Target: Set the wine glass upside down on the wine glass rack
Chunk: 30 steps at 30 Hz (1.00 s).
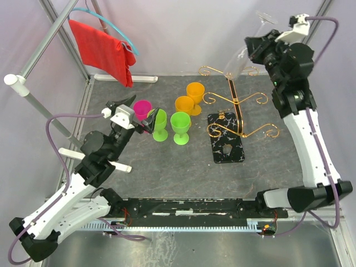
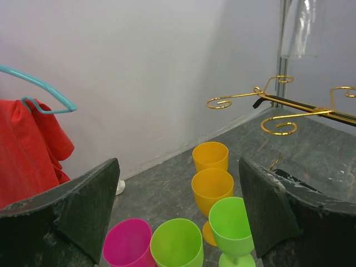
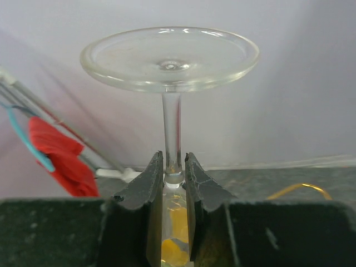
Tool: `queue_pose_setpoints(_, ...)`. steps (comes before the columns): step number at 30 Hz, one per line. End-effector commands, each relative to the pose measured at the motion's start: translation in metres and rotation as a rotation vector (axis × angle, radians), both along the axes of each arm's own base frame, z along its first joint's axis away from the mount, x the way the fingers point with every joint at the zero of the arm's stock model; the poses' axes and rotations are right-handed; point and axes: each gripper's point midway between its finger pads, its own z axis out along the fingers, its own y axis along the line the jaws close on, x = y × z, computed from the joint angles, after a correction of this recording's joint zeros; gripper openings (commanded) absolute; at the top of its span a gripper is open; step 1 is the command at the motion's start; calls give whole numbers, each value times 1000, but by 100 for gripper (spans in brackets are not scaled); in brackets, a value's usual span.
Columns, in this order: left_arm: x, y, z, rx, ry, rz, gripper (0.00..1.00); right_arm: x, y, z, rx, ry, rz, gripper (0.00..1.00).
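Observation:
The clear wine glass [image 1: 239, 55] hangs upside down, foot up, above the back of the gold wire rack [image 1: 238, 105], which stands on a black veined base [image 1: 226, 146]. My right gripper [image 1: 257, 49] is shut on its stem; in the right wrist view the stem [image 3: 171, 128] stands between the fingertips [image 3: 150, 183] with the round foot [image 3: 169, 55] above. The glass bowl [image 2: 297, 28] shows at the top of the left wrist view, above the rack arms [image 2: 278, 103]. My left gripper [image 1: 143, 114] is open and empty over the plastic cups.
Plastic goblets stand left of the rack: one pink [image 1: 142, 108], two green [image 1: 180, 125], two orange [image 1: 195, 94]. A red cloth [image 1: 103, 50] hangs on a teal hanger at the back left, on a metal frame [image 1: 44, 50]. Walls close the back.

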Motion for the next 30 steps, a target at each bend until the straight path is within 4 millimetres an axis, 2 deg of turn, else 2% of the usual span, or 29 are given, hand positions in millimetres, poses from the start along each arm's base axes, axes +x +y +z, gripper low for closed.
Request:
queue_pose_setpoints(1,1,-7,10,-19,57,-29,94,-30,-61,26,-140,-119,-192,1)
queue_pose_setpoints(5,17,-8,2,14,128,26,96,-30,-102,12,-197,-85,-259,1)
queue_pose_setpoints(9,25,-20,-7,48,176,7,96,-20,-146,-14,-205,-24,-306,1)
queue_pose_setpoints(12,25,-24,-12,55,181,-8,96,-11,-187,-32,-105,-9,-304,1)
queue_pose_setpoints(15,26,-24,-17,64,184,-10,97,-8,-237,-53,50,-14,-328,1)
queue_pose_setpoints(17,27,-23,-19,66,184,-8,98,-7,-258,-71,60,8,-362,1)
queue_pose_setpoints(19,30,-23,-20,68,185,-7,98,-9,-266,-87,11,30,-373,1)
queue_pose_setpoints(24,38,-26,-23,59,187,-13,98,-11,-265,-128,-100,44,-364,1)
queue_pose_setpoints(30,46,-23,-29,56,189,-5,99,-8,-238,-148,-191,-18,-197,1)
